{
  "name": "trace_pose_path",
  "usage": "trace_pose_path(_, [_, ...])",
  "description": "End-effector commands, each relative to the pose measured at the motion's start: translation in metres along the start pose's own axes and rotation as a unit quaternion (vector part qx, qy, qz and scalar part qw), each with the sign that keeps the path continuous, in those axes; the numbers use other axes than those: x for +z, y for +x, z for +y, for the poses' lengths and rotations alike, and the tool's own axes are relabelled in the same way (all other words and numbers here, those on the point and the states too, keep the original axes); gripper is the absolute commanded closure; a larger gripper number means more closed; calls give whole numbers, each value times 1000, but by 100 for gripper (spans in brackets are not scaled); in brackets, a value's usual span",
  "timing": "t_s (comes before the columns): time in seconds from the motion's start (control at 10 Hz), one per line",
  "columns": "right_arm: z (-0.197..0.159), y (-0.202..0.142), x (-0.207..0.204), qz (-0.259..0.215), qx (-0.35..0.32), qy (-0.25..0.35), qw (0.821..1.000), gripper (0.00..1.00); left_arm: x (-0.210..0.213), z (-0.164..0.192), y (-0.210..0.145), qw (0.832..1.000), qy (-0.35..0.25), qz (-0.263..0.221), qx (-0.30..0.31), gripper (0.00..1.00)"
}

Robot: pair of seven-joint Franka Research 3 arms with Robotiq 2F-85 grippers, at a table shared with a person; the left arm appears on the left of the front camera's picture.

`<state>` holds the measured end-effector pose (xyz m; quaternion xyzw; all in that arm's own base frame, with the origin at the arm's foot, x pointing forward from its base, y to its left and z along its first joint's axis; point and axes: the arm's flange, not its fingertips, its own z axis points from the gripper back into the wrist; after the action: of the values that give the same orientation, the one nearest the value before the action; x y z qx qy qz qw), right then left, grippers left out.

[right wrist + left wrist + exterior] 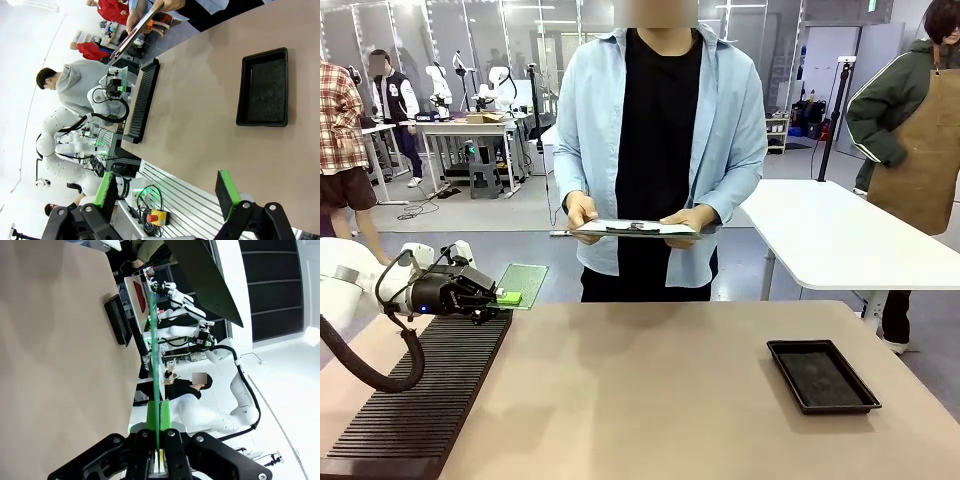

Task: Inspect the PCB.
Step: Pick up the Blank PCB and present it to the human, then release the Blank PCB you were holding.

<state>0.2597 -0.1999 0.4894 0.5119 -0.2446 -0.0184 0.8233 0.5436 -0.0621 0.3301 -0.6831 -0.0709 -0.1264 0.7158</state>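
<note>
PCB, a thin flat green rectangular board, is clamped by one edge between the fingers of our left gripper, roughly level above the far end of the ribbed black mat at left. Near us, right gripper: fingers apart, holding nothing. Right: shallow matte black tray. Far side: person holding dark clipboard. We judge the board presented for inspection; next calls for a steady hold.
</note>
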Motion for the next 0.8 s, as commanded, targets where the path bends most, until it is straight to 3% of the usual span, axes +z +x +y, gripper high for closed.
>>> trace_pose_path(0.0, [0,1,0,-3,10,6,1000,0,0,2,-3,1000,2,-2,3,97])
trace_pose_path(0.7, [0,1,0,-3,10,6,1000,0,0,2,-3,1000,2,-2,3,97])
